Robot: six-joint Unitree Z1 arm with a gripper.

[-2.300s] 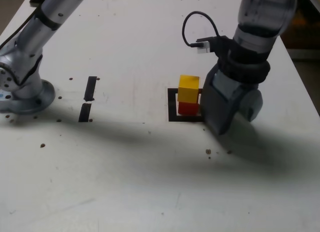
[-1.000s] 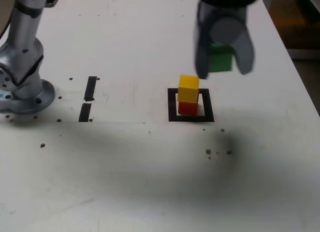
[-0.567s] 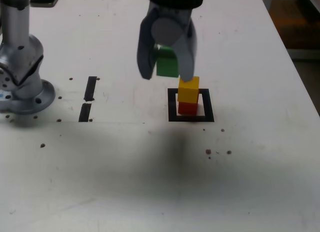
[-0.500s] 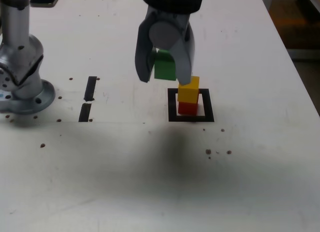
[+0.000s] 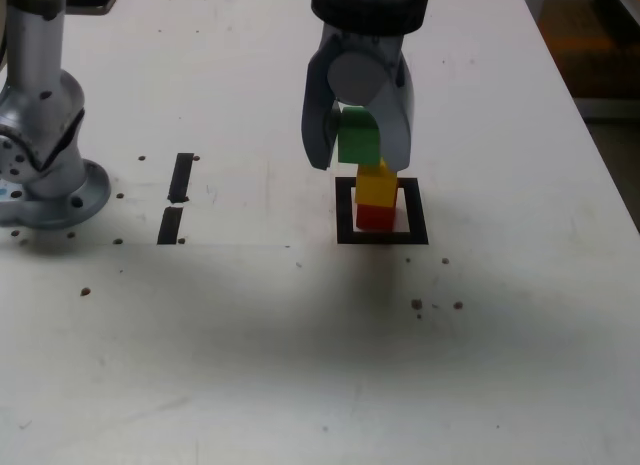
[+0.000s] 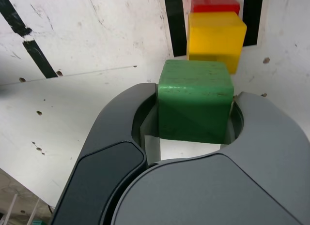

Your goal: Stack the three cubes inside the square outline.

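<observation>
The yellow cube (image 5: 377, 184) sits on top of the red cube (image 5: 375, 217) inside the square outline (image 5: 345, 210) of black tape. My gripper (image 5: 360, 155) is shut on the green cube (image 5: 358, 137), which hangs in the air just above and slightly to the exterior view's left of the yellow cube. In the wrist view the green cube (image 6: 195, 100) is clamped between both jaws of the gripper (image 6: 193, 118), with the yellow cube (image 6: 216, 38) and red cube (image 6: 215, 4) beyond it, flanked by the outline (image 6: 175, 22).
Two short black tape strips (image 5: 177, 195) lie on the white table at the exterior view's left. The arm's metal base (image 5: 45, 175) stands at the far left. Small dark specks (image 5: 436, 305) dot the table near the outline.
The gripper, carrying the green cube, has shifted from the exterior view's right and now hangs nearly over the yellow-on-red stack. The stack has not moved.
</observation>
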